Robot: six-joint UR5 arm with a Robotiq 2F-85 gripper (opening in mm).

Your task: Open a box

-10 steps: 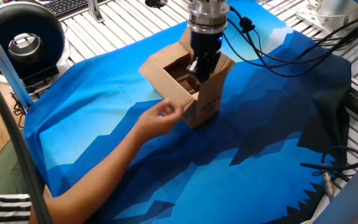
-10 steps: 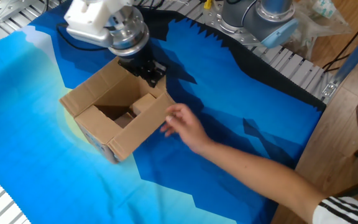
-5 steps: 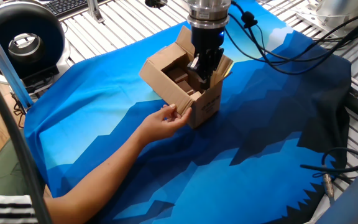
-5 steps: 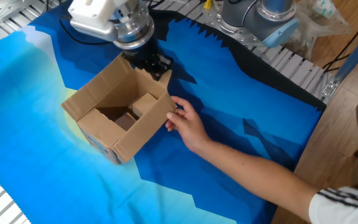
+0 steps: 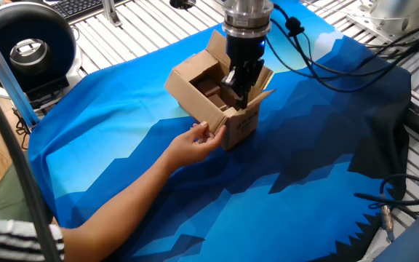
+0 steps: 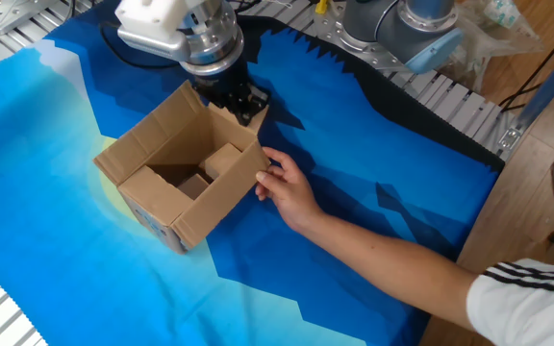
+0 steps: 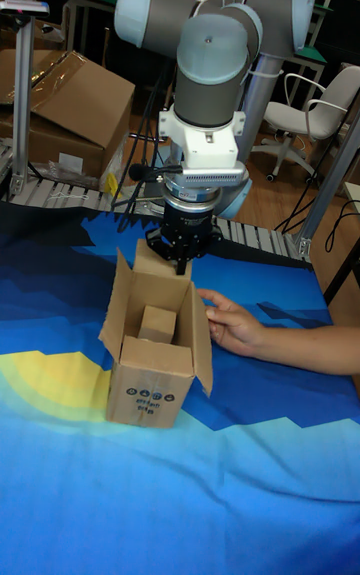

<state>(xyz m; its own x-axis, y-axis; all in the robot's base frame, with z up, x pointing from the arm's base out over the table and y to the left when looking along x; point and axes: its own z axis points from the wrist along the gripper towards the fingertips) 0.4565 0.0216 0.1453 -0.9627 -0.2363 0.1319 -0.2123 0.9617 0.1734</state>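
Observation:
The box (image 5: 209, 109) is a small brown carton standing on the blue cloth, all its top flaps up or spread and a smaller cardboard block (image 6: 221, 159) inside. Black print shows on its front (image 7: 150, 398). My gripper (image 5: 238, 86) comes straight down at the box's far flap (image 6: 243, 115). Its dark fingers are shut and press against the flap's inner face. The same gripper (image 7: 183, 260) hangs over the box's back edge (image 7: 150, 260) in the tall view. A person's hand (image 6: 287, 187) rests against the side flap next to my gripper.
The person's forearm (image 5: 115, 196) crosses the cloth from the near corner. A black round device (image 5: 28, 44) and a keyboard (image 5: 78, 6) lie beyond the cloth's edge. Cables (image 5: 326, 58) trail from my wrist. A large carton (image 7: 60, 105) and a second robot base (image 6: 402, 19) stand off the cloth.
The hand has moved in and now touches the box's side flap. My gripper shifted slightly outward with the far flap, and the box shifted a little with it.

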